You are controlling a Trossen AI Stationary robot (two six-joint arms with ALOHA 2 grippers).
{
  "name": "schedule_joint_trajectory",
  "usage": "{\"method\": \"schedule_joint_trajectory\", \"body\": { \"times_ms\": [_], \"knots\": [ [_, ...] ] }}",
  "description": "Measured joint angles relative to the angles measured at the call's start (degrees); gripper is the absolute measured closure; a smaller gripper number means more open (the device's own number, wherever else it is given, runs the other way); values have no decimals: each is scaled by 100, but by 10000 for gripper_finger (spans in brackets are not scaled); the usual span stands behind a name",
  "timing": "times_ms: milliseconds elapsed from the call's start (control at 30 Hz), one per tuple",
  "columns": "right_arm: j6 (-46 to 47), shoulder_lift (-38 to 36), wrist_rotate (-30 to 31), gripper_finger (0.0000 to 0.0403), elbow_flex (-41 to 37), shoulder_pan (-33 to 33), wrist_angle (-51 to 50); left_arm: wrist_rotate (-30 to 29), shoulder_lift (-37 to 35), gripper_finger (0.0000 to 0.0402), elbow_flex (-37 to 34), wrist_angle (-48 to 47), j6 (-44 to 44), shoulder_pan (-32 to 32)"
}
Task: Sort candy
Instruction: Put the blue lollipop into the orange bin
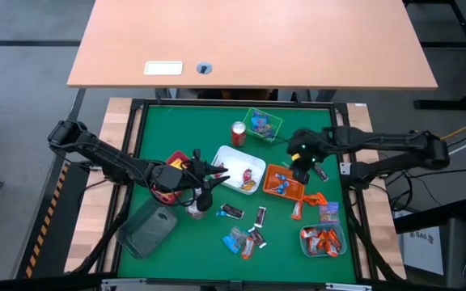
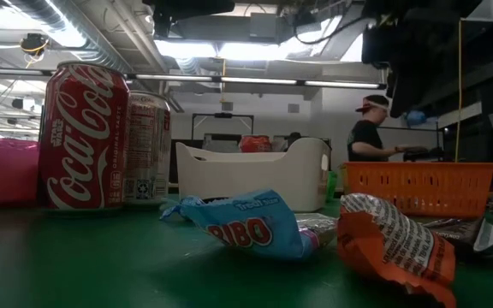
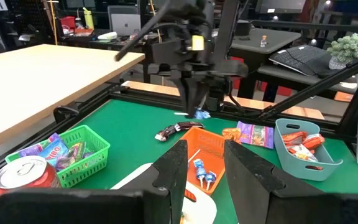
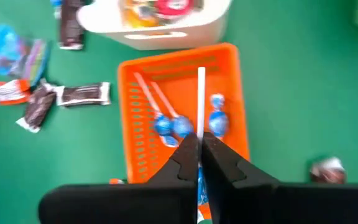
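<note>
Right gripper [image 4: 199,163] is held above the orange tray [image 4: 229,93], fingers pinched together on the white stick of a lollipop [image 4: 201,93]; the stick runs up from between the fingertips and its blue-wrapped head is hidden behind the fingers. Three more blue lollipops [image 4: 173,124] are seen lying in the tray directly under it. Just beside the tray the white tray [image 4: 160,31] is placed, with yellow and red pieces inside. Dark bars [image 4: 82,93] are scattered on the green mat [image 4: 291,74] to one side of the orange tray, next to a blue packet [image 4: 8,53] and an orange wrapper. Left gripper [image 3: 205,163] is parked near the left side of the white tray in the high view, fingers partly apart with nothing seen between them. From it the green basket [image 3: 82,149] with purple-blue packets and a red can [image 3: 20,174] are seen, and farther off the teal tray [image 3: 303,152] loaded with orange packets. In the high view loose candy [image 1: 245,238] is left on the mat in front of the trays, and a dark lid-like tray [image 1: 148,226] is set at the front left. In the low view a person [image 2: 371,133] is seen in the room behind the table.
</note>
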Motion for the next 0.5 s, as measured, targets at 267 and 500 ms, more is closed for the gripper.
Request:
{"method": "schedule_joint_trajectory", "body": {
  "times_ms": [267, 500],
  "knots": [
    [-44, 0, 114, 379, 0, 633, 251, 0, 0, 302, 0, 0, 0, 0],
    [-46, 0, 175, 377, 0, 731, 254, 2, 0, 302, 0, 0, 0, 0]
  ]
}}
